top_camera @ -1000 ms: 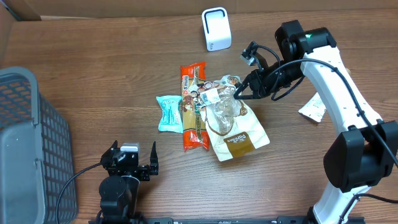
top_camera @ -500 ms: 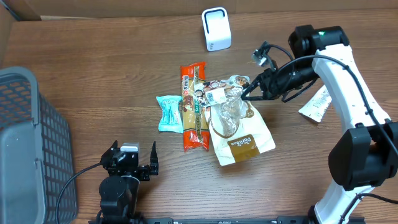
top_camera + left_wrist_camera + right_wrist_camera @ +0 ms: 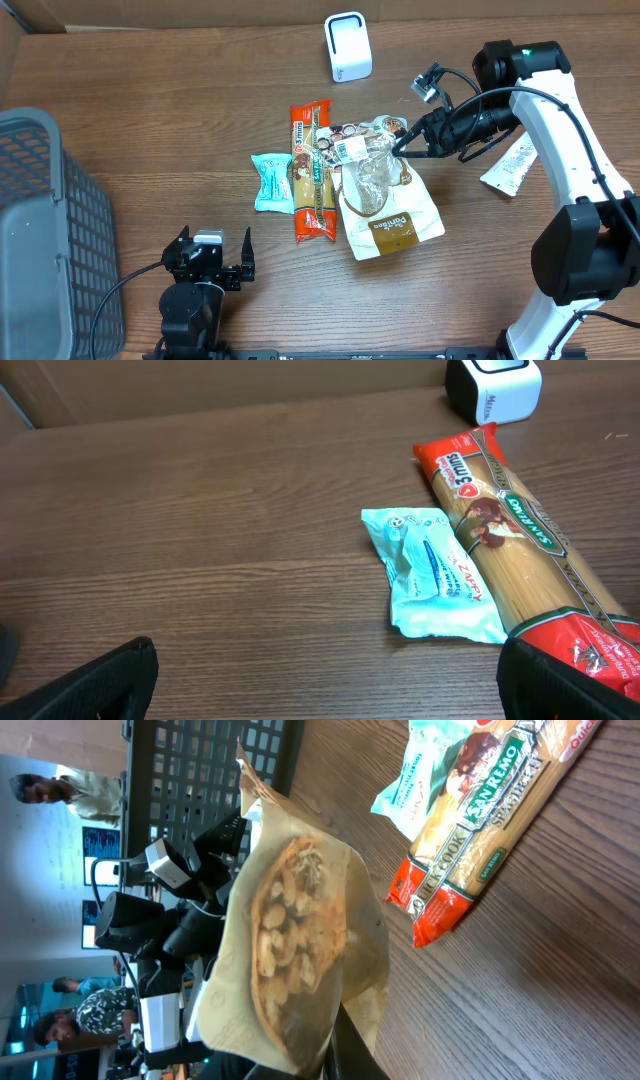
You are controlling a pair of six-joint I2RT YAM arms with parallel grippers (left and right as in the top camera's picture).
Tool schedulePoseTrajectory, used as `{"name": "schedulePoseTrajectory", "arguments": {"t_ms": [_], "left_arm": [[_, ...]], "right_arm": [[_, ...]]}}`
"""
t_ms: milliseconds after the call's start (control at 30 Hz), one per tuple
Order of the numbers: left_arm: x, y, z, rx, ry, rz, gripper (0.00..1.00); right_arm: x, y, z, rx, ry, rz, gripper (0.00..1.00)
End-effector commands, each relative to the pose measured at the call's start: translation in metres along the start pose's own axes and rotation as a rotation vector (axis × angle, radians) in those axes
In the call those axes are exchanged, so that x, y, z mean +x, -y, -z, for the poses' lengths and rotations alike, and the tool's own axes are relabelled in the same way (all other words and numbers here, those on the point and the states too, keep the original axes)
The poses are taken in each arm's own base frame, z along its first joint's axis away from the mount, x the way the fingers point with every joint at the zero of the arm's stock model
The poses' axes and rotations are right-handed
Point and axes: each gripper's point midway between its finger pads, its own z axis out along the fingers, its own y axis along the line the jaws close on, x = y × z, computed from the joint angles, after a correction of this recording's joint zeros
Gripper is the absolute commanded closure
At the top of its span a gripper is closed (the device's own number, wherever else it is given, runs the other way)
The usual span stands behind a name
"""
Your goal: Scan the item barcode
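Note:
A tan snack bag (image 3: 388, 218) with a clear window hangs in the air over mid-table, held by its upper edge. My right gripper (image 3: 401, 147) is shut on that upper edge, reaching in from the right. In the right wrist view the bag (image 3: 300, 935) hangs in front of the camera, pinched at the right gripper (image 3: 338, 1038). A white label (image 3: 346, 151) shows near the bag's top. The white scanner (image 3: 348, 47) stands at the back of the table. My left gripper (image 3: 208, 262) rests near the front edge, open and holding nothing. Its dark fingertips (image 3: 95, 682) frame bare wood.
An orange spaghetti pack (image 3: 312, 172) and a teal packet (image 3: 271, 182) lie left of the bag, both also in the left wrist view: packet, spaghetti. A white sachet (image 3: 505, 170) lies at the right. A grey basket (image 3: 40, 230) stands at the left edge.
My right gripper has moved right with the bag's top edge in it, and the bag has moved a little to the right. The left arm has not moved.

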Motion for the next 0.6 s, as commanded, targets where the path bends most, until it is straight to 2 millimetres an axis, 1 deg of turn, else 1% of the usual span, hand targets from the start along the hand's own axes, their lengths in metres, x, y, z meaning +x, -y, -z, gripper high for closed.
{"name": "schedulePoseTrajectory", "arguments": {"t_ms": [0, 567], "left_arm": [[0.0008, -0.0015, -0.0001, -0.009, 0.004, 0.013, 0.00], [0.0008, -0.0015, -0.0001, -0.009, 0.004, 0.013, 0.00]], "right_arm": [[-0.0065, -0.0127, 0.0052, -0.022, 0.034, 0.048, 0.96], [-0.0076, -0.0121, 0.0052, -0.020, 0.038, 0.054, 0.96]]}}
